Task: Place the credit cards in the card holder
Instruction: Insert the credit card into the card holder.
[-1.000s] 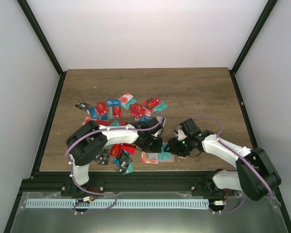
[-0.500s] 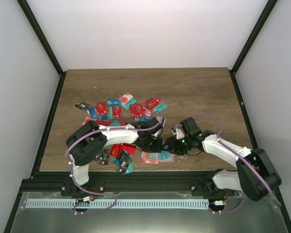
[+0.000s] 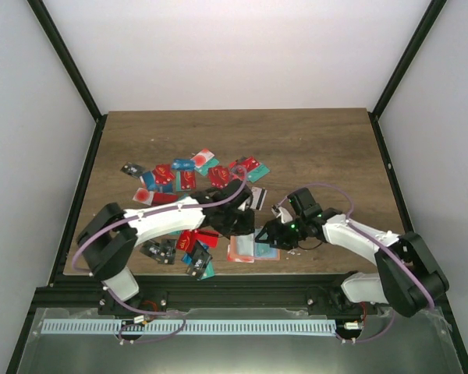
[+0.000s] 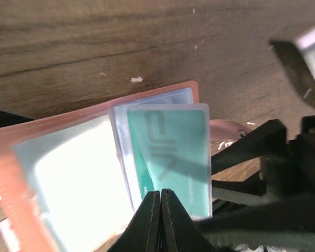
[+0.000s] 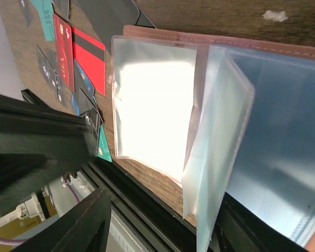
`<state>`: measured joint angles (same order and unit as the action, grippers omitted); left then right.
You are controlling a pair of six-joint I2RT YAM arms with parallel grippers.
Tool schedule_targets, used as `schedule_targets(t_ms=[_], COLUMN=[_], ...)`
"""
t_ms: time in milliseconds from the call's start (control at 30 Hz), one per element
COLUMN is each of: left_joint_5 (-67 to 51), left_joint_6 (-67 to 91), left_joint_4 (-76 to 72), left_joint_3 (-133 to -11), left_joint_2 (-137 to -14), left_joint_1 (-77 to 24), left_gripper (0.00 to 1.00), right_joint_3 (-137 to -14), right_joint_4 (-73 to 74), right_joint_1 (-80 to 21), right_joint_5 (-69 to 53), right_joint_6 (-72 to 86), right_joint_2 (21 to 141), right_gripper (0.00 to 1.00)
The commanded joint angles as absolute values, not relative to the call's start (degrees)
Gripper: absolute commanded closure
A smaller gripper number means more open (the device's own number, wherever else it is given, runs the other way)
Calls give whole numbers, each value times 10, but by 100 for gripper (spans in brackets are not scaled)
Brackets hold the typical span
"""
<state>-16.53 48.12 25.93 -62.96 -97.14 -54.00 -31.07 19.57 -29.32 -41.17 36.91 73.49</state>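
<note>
The tan card holder point(image 3: 240, 249) lies open near the front edge, its clear sleeves spread out. In the left wrist view a teal card point(image 4: 170, 152) sits in a sleeve on the holder point(image 4: 10, 173). My left gripper point(image 4: 161, 192) is shut, its tips over that card's near edge, at the holder's far side in the top view point(image 3: 246, 228). My right gripper point(image 5: 163, 231) is open, with an upright clear sleeve point(image 5: 215, 152) between its jaws over the holder point(image 5: 226, 41); in the top view it point(image 3: 267, 234) is at the holder's right. Several credit cards point(image 3: 186, 181) lie scattered behind.
More red, teal and black cards point(image 3: 193, 253) lie left of the holder by the front edge, and show in the right wrist view point(image 5: 89, 58). The black front rail point(image 3: 234, 294) runs just below the holder. The two arms nearly touch over the holder.
The left arm's elbow has swung out to the left while its gripper stayed at the holder. The right gripper has moved a little left toward the holder.
</note>
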Motion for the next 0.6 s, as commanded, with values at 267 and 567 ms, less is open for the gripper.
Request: schedule_targets(t_ms=[267, 567], left_joint_5=[-71, -40], left_joint_6=[477, 484], left_joint_4=[365, 425], left_joint_3=[-505, -404], left_joint_2=[-789, -676], left_joint_1=[-474, -455], left_gripper=[84, 65], right_joint_3=[-408, -465], right_joint_4=[162, 122], right_joint_1=[-355, -427], right_joint_5=[-450, -479], right_joint_6=[400, 408], right_joint_2=[821, 891], right_gripper=[43, 36])
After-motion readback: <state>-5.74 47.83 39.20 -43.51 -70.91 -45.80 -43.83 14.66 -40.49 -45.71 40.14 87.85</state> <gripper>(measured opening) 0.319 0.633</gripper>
